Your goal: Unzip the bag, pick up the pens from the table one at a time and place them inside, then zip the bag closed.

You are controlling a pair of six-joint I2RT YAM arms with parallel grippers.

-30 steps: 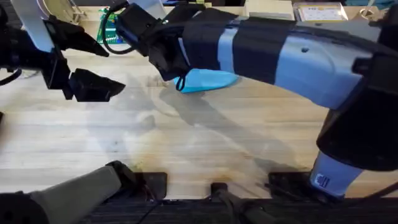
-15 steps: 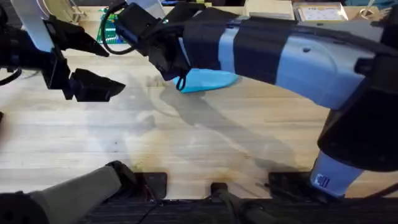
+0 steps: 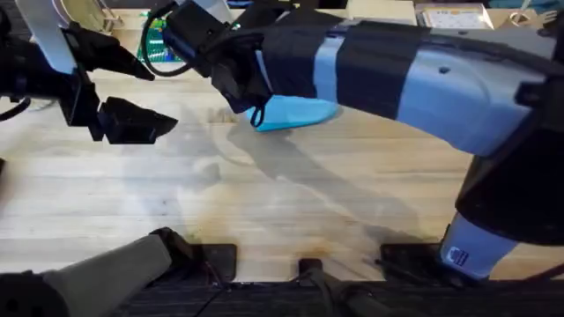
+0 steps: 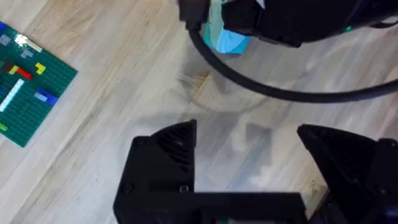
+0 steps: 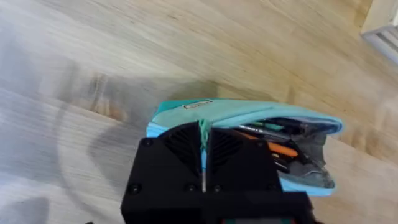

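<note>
Table (image 3: pixel 264 202) bare of loose pens; bag (image 5: pixel 249 121) at far centre, mouth gaping at one end, pens (image 5: pixel 277 127) inside; right gripper (image 5: pixel 203 163) pinched on zip tab; risk: bag dragged unbraced, teeth jamming; left gripper (image 4: pixel 249 149) spread, idle, well apart

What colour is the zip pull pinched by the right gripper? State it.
Teal green; the zip pull shows best in the right wrist view, above the light blue bag.

No text, label, brand or number is readable on anything in view.
</note>
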